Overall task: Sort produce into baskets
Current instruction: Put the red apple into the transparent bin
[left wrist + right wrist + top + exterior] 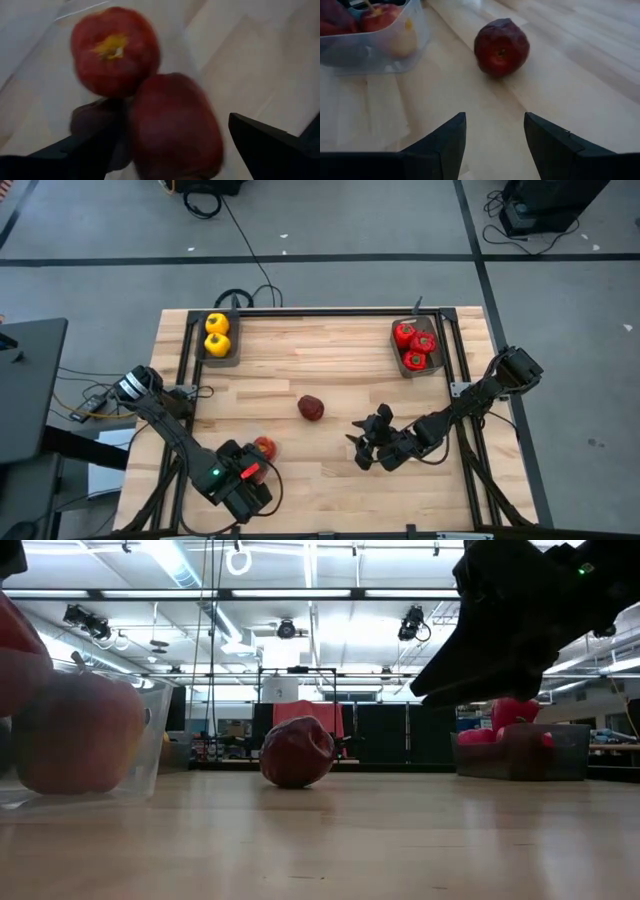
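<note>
We see three red fruits lying in the clear tray (395, 47), directly under the left end effector (243, 480): one dark red fruit (172, 127) sits between its two spread fingers, touching neither as far as we can tell, and a brighter red fruit (115, 50) with a yellow stem end lies just beyond it, the two touching. The left end effector is wide open and grips nothing; it hangs above the tray at the near left part of the table (330, 360).

Ahead of the right end effector (362, 442) a single maroon fruit (501, 46) lies loose on the bare wood, well apart from the fingers and stem side facing them. The clear tray stands to one side of that fruit, a little farther from the right end effector. Its fingers are partly open with only table between them; it holds nothing.

Farther out, at the far right corner beyond the right end effector, a dark grey tray (420, 348) holds three red peppers (414, 346). At the far left corner, well beyond the left end effector, another dark grey tray (217, 355) holds two yellow peppers (216, 334).
</note>
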